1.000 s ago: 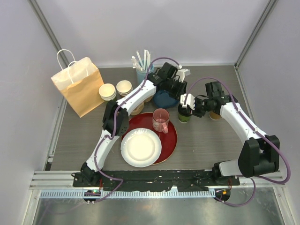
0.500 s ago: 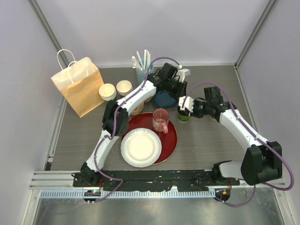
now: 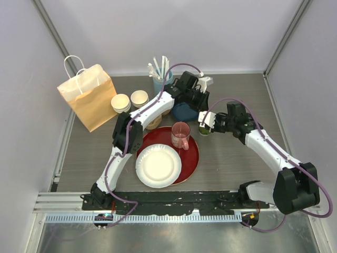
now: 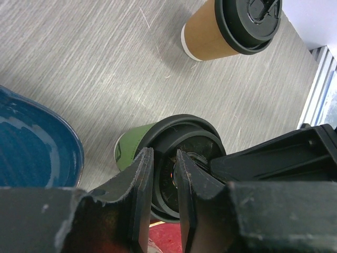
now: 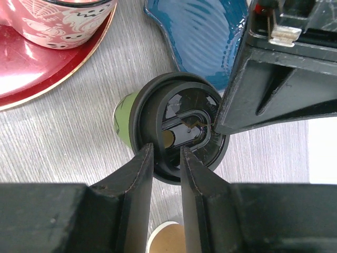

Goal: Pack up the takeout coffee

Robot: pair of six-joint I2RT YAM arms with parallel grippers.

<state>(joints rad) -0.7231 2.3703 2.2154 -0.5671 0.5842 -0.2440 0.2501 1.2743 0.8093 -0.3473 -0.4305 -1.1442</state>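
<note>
The green cup [image 5: 166, 113], with its black lid on, stands upright on the grey table [image 4: 95, 68] just right of centre in the overhead view. The red plate [image 5: 31, 68] is at its lower left and the blue bowl [image 5: 202, 37] just above it. Both arms meet over this cup.

The left gripper [image 4: 164, 174] comes down on the cup from the top of the overhead frame. Its fingers [image 4: 138, 184] stand close together with the lid's raised rim pinched between them, one outside the rim and one in the recess.

The right gripper [image 5: 167, 168] reaches in from the right. In its own camera its fingers straddle the near edge of the same lid with only a narrow gap. Whether they actually press on the rim I cannot tell from this angle.

The brown cup [image 4: 210, 34], also with a black lid, stands upright and untouched at the upper right of the left wrist view, apart from the green one.

The pink mug [image 5: 63, 21] sits on the red plate, and a white paper plate [image 3: 158, 166] overlaps that plate's lower left. The brown paper bag [image 3: 89, 97] stands open at the upper left of the overhead frame, well apart from both cups.
</note>
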